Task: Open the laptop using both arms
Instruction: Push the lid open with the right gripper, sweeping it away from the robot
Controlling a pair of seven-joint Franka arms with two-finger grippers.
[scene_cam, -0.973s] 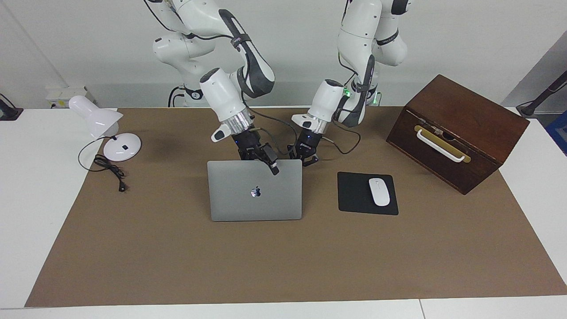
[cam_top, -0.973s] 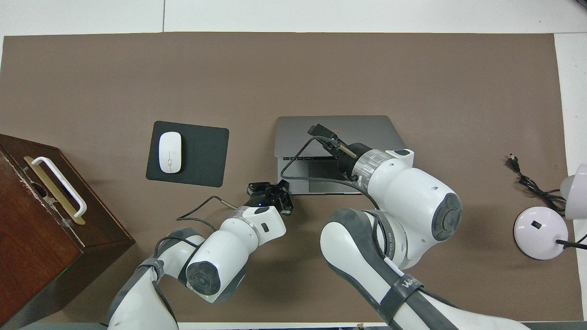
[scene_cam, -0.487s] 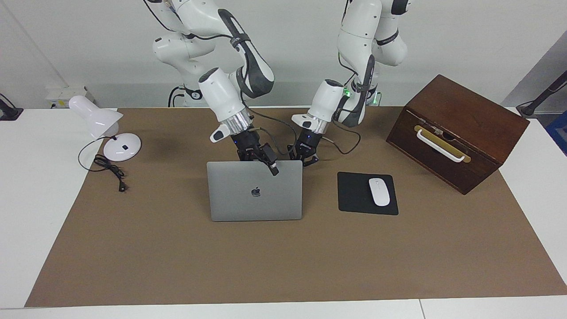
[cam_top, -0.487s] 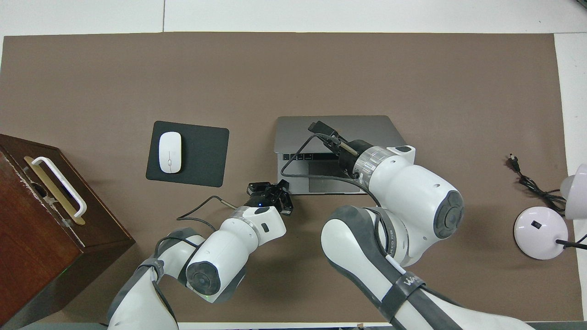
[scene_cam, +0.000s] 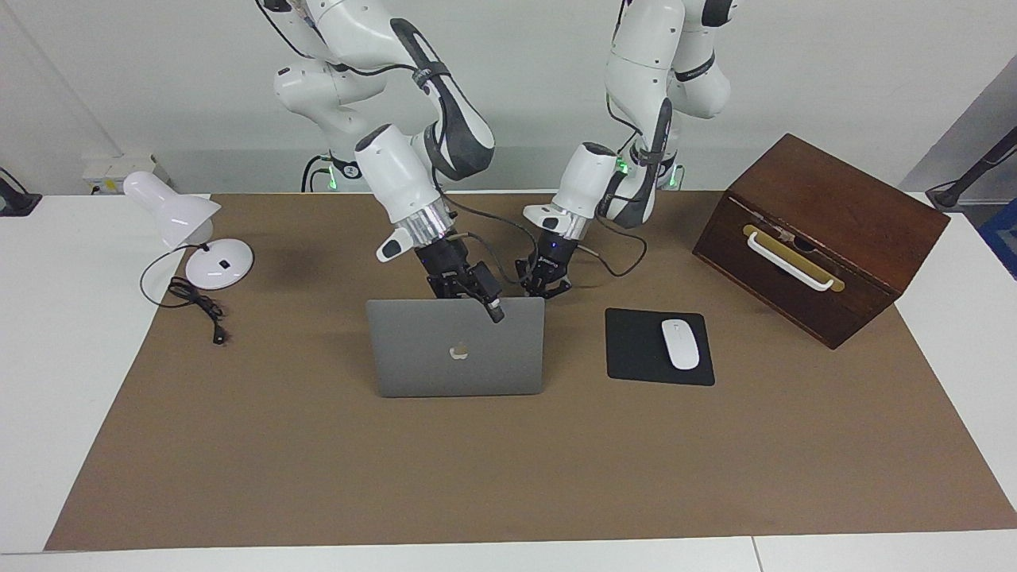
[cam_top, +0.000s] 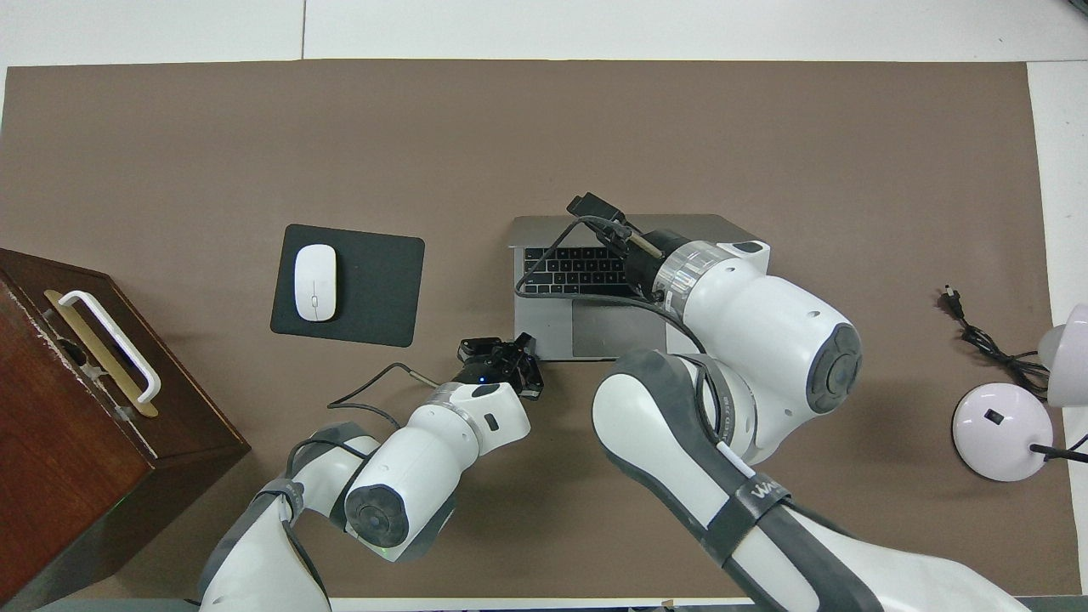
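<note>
Background, facing view: plain white wall (scene_cam: 834, 71) above a white table (scene_cam: 56, 357) covered by a wide brown paper mat (scene_cam: 477, 469).
Laptop, facing view: thin silver-grey rectangular laptop (scene_cam: 445, 361) at the middle of the mat, lid raised steeply, its pale apple logo turned away from the robots.
Right gripper, facing view: small black right gripper (scene_cam: 489, 306) at the lid's top edge, one black tip showing over the lid's outer face; whether it is clamped on the edge I cannot tell.
Left gripper, facing view: small black left gripper (scene_cam: 547, 287) low by the laptop's corner toward the left arm's end, tips together, nothing in it.
Neighbours, facing view: black rectangular mouse pad (scene_cam: 636, 349) with a white oval mouse (scene_cam: 680, 344) on it, beside the laptop toward the left arm's end; dark brown wooden box with a white handle (scene_cam: 826, 214) at that end of the mat; white desk lamp (scene_cam: 187, 218) and its coiled black cord (scene_cam: 199, 306) at the right arm's end.
Laptop, overhead view: grey deck (cam_top: 548, 327) with black keys and trackpad exposed.
Right gripper, overhead view: over the lid's raised edge (cam_top: 592, 208).
Left gripper, overhead view: at the deck's corner nearest the robots (cam_top: 510, 353); contact cannot be told.
</note>
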